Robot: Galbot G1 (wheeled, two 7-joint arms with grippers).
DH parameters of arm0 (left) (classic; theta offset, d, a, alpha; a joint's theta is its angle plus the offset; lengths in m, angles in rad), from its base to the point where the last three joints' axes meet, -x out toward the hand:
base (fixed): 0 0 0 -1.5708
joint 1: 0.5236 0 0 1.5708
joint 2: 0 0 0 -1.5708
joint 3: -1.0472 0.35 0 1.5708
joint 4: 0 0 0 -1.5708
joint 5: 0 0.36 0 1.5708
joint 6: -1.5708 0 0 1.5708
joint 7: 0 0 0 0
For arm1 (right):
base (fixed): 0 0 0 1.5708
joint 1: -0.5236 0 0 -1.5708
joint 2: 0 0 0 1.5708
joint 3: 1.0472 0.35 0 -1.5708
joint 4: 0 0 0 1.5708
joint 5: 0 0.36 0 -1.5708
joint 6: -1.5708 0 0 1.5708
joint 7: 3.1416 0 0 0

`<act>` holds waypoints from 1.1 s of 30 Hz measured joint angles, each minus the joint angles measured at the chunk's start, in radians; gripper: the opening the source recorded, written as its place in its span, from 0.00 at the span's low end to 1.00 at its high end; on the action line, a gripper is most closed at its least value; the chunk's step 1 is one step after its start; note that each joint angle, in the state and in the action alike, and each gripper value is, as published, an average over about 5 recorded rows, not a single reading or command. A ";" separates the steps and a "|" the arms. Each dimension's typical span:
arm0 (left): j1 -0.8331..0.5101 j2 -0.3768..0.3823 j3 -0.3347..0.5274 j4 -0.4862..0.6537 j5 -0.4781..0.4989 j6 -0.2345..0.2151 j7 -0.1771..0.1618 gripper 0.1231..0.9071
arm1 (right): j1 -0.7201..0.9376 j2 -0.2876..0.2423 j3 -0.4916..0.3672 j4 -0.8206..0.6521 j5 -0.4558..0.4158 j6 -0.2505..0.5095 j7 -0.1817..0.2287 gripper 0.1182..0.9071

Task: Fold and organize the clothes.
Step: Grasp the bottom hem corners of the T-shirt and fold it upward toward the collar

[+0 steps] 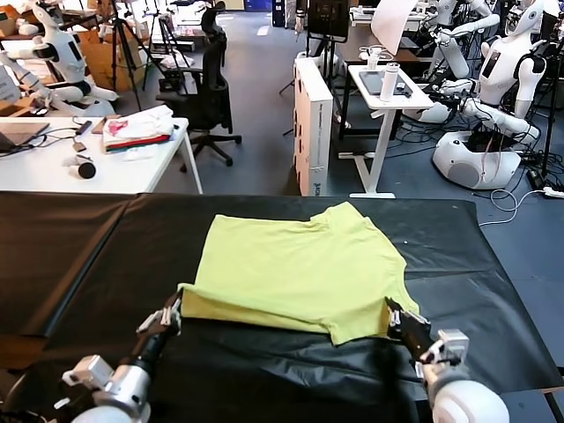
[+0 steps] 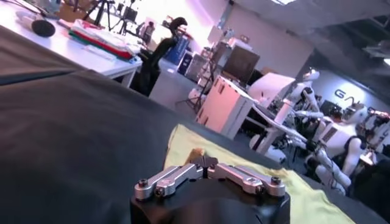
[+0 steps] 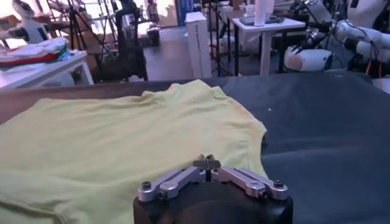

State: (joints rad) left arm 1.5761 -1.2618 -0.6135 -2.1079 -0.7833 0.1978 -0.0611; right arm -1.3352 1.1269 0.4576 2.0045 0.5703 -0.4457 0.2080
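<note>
The lime yellow-green T-shirt (image 1: 300,264) lies spread on the black-covered table (image 1: 79,256), plain side up, with a doubled layer along its near edge. My left gripper (image 1: 174,307) is at the shirt's near left corner, jaws shut and pinching the fabric; in the left wrist view (image 2: 205,159) the shirt (image 2: 183,139) lies just beyond the tips. My right gripper (image 1: 392,308) is at the near right edge of the shirt, jaws shut on the fabric; in the right wrist view (image 3: 207,161) the shirt (image 3: 116,134) stretches away from it.
Behind the table at the left stands a white desk (image 1: 53,167) with a white-and-pink cloth pile (image 1: 137,130). An office chair (image 1: 207,79), a white cabinet (image 1: 313,123), a small stand (image 1: 388,92) and parked white robots (image 1: 498,88) stand beyond.
</note>
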 joint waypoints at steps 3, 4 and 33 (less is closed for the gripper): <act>-0.024 0.009 0.005 0.027 0.004 0.000 0.001 0.03 | 0.035 -0.007 -0.019 -0.025 0.000 0.004 0.001 0.03; -0.031 0.013 0.006 0.036 0.005 0.001 0.002 0.03 | 0.046 -0.009 -0.025 -0.034 -0.001 0.004 0.001 0.03; -0.158 0.041 0.039 0.202 0.018 0.015 0.004 0.03 | 0.177 0.022 -0.084 -0.202 -0.042 0.031 -0.016 0.10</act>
State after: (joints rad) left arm 1.4176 -1.2213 -0.5741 -1.9059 -0.7650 0.2125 -0.0567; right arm -1.1584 1.1484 0.3739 1.8030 0.5287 -0.4146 0.1918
